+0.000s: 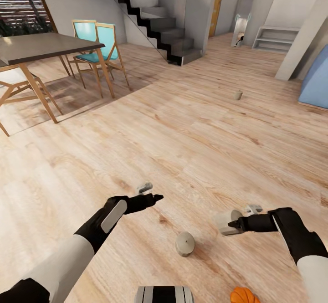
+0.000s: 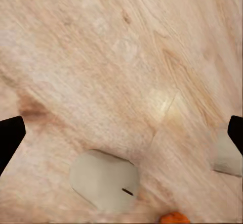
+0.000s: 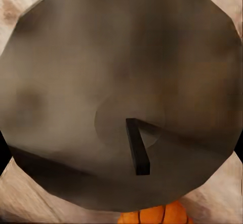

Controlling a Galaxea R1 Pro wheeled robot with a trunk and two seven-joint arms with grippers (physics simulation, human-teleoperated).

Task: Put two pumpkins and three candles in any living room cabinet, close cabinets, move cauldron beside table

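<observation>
Candle (image 1: pixel 226 222) between right gripper (image 1: pixel 233 224) fingertips, sideways; can't tell if gripped or lifted off floor (image 1: pixel 182 125).

Three grey-beige candles, wood floor: one tipped (image 1: pixel 185 243), grip unclear; one near, upright; one far, upright (image 1: pixel 238 95); pumpkin (image 1: pixel 244 295) near.

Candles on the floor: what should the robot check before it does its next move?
1. Is the tipped candle lined up with the right claw? Ok: the right wrist view looks straight at its wick end, with a dark finger at each side.
2. Is the right claw squeezing it? Cannot tell.
3. Is the left claw free and open? Ok: its fingers are wide apart with nothing between them.
4. Is the standing candle within easy reach? Ok: it is on the floor between the two arms.
5. Is the far candle collected? Not ok: it sits far across the floor.
6. Is the pumpkin put away? Not ok: it is on the floor.
</observation>
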